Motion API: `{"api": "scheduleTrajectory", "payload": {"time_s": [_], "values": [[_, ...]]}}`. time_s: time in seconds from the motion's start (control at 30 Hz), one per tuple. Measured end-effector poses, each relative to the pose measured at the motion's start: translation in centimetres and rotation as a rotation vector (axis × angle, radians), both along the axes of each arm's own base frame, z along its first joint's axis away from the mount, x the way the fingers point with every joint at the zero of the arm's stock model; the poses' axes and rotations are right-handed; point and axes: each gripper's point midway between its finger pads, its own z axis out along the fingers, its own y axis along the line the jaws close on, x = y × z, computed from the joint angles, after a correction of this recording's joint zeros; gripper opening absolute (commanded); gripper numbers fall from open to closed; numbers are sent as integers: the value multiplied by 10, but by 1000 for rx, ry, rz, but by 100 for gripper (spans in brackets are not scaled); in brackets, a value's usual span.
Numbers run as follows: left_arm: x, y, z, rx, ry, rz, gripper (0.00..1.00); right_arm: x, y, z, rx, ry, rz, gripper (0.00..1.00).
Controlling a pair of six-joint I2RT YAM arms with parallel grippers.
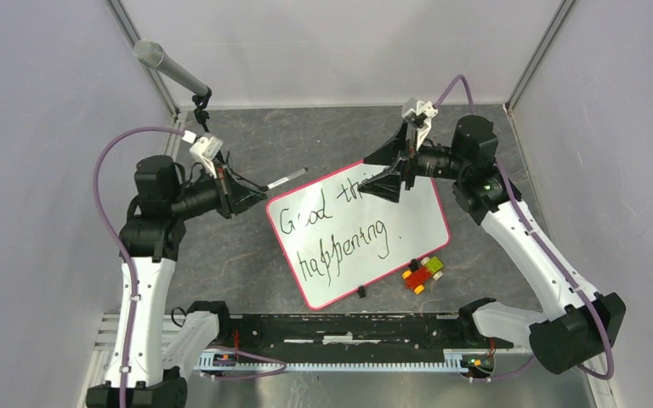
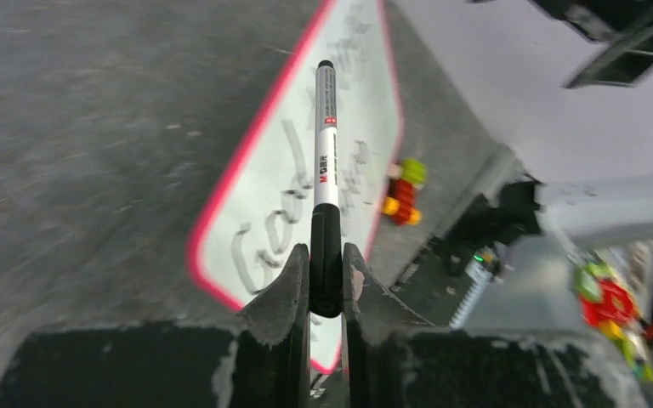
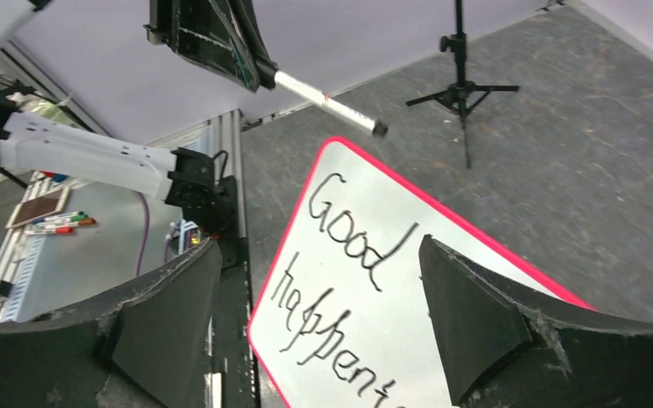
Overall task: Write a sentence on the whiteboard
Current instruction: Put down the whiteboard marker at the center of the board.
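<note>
Since the sentence point(image 1: 340, 246) looked complete, my left gripper point(image 2: 326, 274) held the marker point(image 2: 326, 144) clear of the whiteboard point(image 1: 417, 223), likely avoiding stray marks; right gripper point(image 3: 319, 253) hung wide above it.

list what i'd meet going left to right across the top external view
microphone → left gripper → marker → whiteboard → toy bricks. The right gripper overlaps the whiteboard, so it is left out.

whiteboard point(image 1: 415, 231) sentence point(image 1: 333, 238): "good thi" (partly hidden), "happening"
</note>
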Motion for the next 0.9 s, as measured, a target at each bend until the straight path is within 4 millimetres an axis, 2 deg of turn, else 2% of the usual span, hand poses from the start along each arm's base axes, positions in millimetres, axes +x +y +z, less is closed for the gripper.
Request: {"api": "scheduleTrajectory", "payload": {"time_s": [0.13, 0.33, 0.47, 0.57, 0.67, 0.77, 0.9], "values": [[16, 40, -20, 150, -26, 172, 2, 10, -17, -4, -24, -18, -55, 93], [25, 86, -58, 384, -30, 332, 2, 18, -37, -9, -58, -42, -113, 93], [28, 117, -96, 518, 17, 411, 2, 19, -48, -11, -77, -63, -139, 94], [29, 138, -132, 593, 91, 444, 2, 21, -54, -14, -92, -74, -155, 94], [32, 152, -167, 630, 194, 437, 2, 22, -58, -22, -116, -70, -166, 94], [36, 163, -193, 647, 256, 424, 4, 23, -63, -33, -147, -64, -176, 94], [42, 170, -215, 675, 269, 384, 12, 24, -69, -46, -181, -59, -195, 94]]}}
